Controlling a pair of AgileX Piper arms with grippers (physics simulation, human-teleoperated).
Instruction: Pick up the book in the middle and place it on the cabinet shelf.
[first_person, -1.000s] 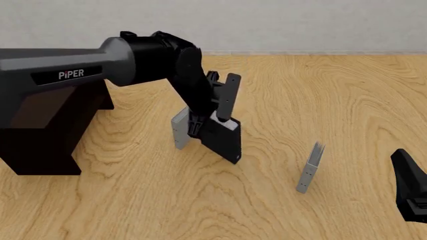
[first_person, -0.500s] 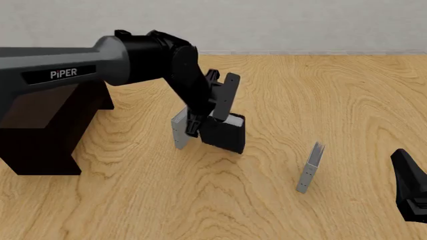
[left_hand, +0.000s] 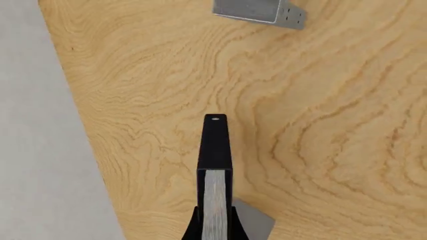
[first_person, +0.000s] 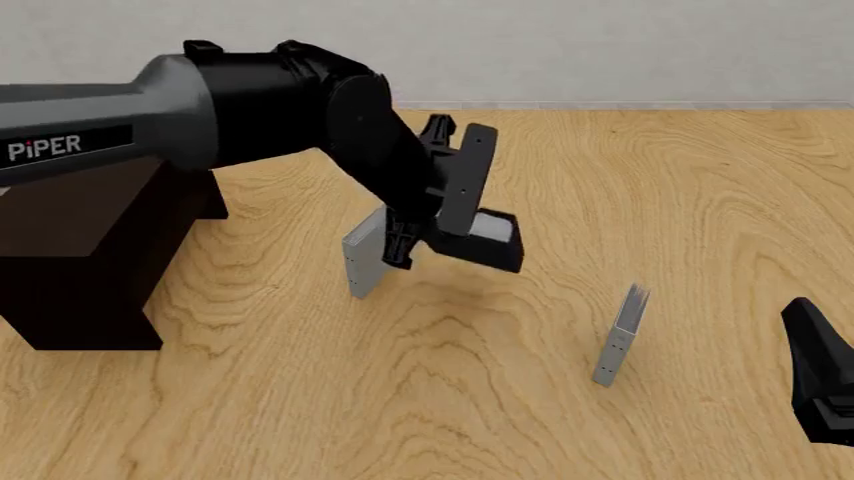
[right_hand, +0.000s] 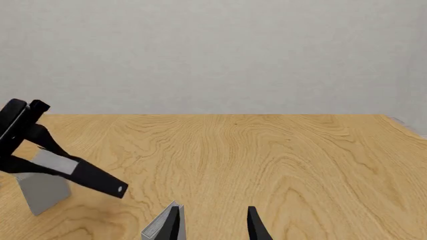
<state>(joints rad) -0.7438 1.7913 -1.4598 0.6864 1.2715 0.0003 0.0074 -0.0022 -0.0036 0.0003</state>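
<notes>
Book: the book (first_person: 483, 243) is off the desk (first_person: 694, 200), black covers upright and facing sideways, white page edge showing at its upper end. It hangs to the right of the cabinet shelf (first_person: 80, 260), well apart from it and lower than its flat top.
Left claw: the left claw (first_person: 447, 225) is clamped on the book at one end; in the left wrist view the fingers (left_hand: 193, 227) press both covers with the page edge (left_hand: 215, 205) between them.
Right claw: the right claw (right_hand: 210, 222) hangs low at the far right of the cabinet shelf, fingers apart, holding nothing.
Handling, judged: stiff boards, so it should not sag, but the thick block held at one end likely pulls downward on the free end. Covers look smooth; slipping or pivoting in the grip is the main risk.
Hold, judged: the pinch across both covers suits it; a deeper bite nearer the middle would steady it.
Neighbours: a smaller grey book (first_person: 363, 258) stands between the cabinet shelf and the held book; a thin grey book (first_person: 621, 335) stands farther right.
</notes>
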